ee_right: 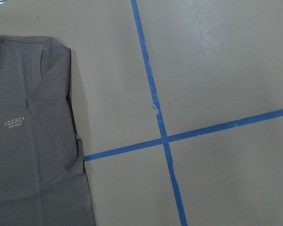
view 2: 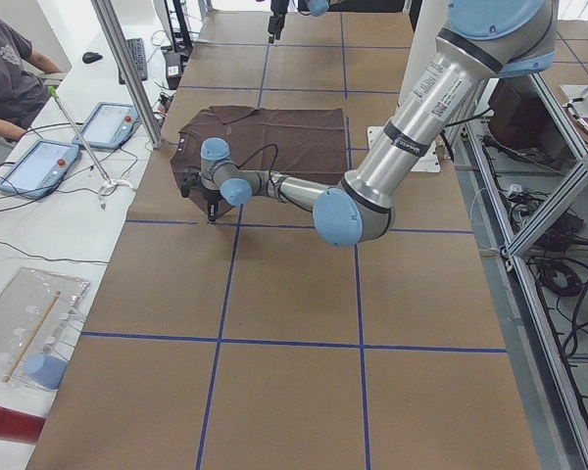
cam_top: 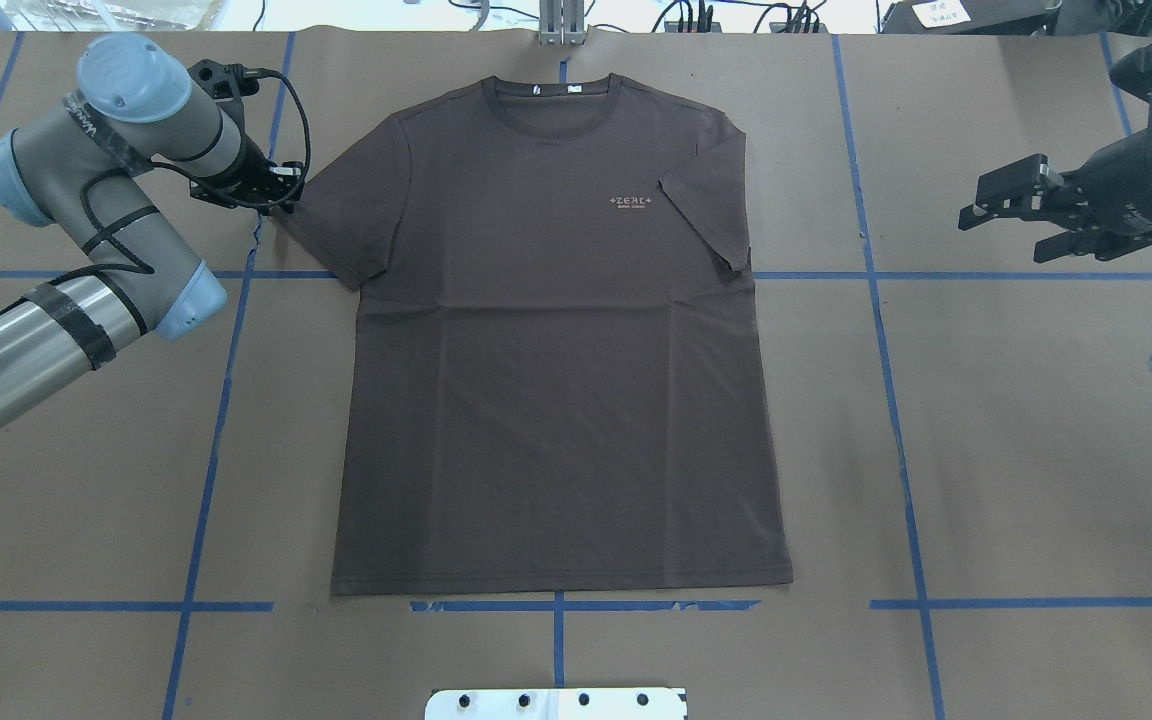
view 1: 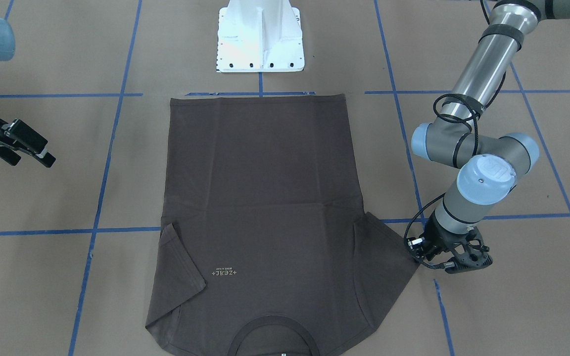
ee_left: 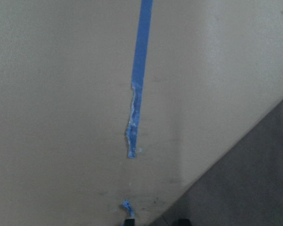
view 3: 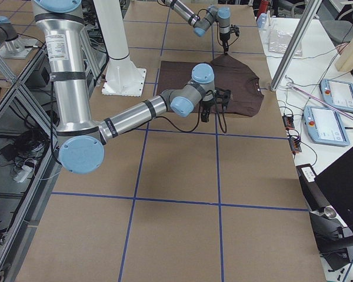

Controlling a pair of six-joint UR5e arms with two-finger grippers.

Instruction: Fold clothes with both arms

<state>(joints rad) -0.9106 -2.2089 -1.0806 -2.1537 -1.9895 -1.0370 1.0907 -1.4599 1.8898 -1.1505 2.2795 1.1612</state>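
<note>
The dark brown-grey T-shirt [cam_top: 556, 380] lies flat, front up, its collar [cam_top: 556, 95] on the side away from the robot. The sleeve [cam_top: 711, 215] on the robot's right is folded in over the chest, beside the pale logo [cam_top: 636, 202]. The other sleeve [cam_top: 346, 215] is spread out. My left gripper [cam_top: 281, 195] points down at that sleeve's outer corner and is still partly open, closing on it. In the left wrist view its fingertips [ee_left: 129, 221] just show at the sleeve's edge [ee_left: 254, 179]. My right gripper [cam_top: 1001, 235] hovers open and holds nothing, off to the shirt's right.
Brown paper with blue tape lines [cam_top: 886, 350] covers the table. The white pedestal base [view 1: 260, 39] stands just behind the shirt's hem. A person [view 2: 10, 78] sits at a side table with tablets [view 2: 39, 166] beyond the collar end.
</note>
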